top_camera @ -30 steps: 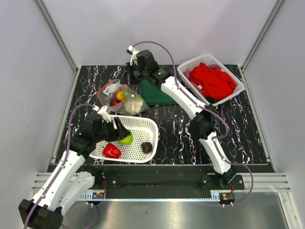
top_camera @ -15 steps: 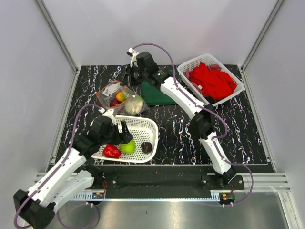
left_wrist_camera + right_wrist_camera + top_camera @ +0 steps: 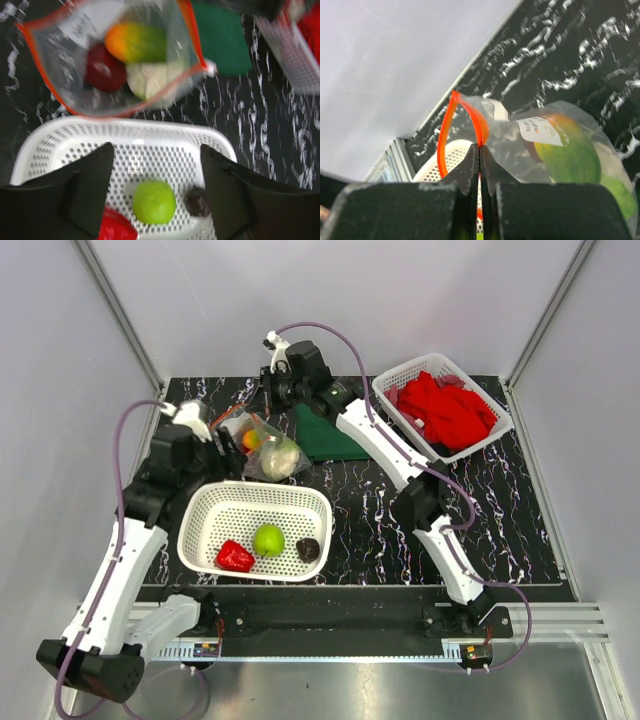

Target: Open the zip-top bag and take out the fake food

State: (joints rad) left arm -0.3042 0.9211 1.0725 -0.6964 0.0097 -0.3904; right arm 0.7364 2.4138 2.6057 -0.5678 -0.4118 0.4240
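Robot at work: the right pincer (image 3: 479, 147) is clamping shut on the red-orange zip strip (image 3: 481, 132) of the zip-top bag (image 3: 265, 445), which is lying at the far left of the desk (image 3: 370, 530), mouth gaping toward the far left, long axis slanting to the near right. The left pincer (image 3: 155, 146), wide open and empty, is hovering above the white basket (image 3: 318, 502) holding the green apple (image 3: 268, 539).

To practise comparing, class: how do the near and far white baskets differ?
The near basket holds a red pepper, a green apple and a dark piece; the far basket holds red cloths. The near basket sits front left, nearly square-on; the far basket lies rear right, turned at an angle. Both are white perforated plastic.
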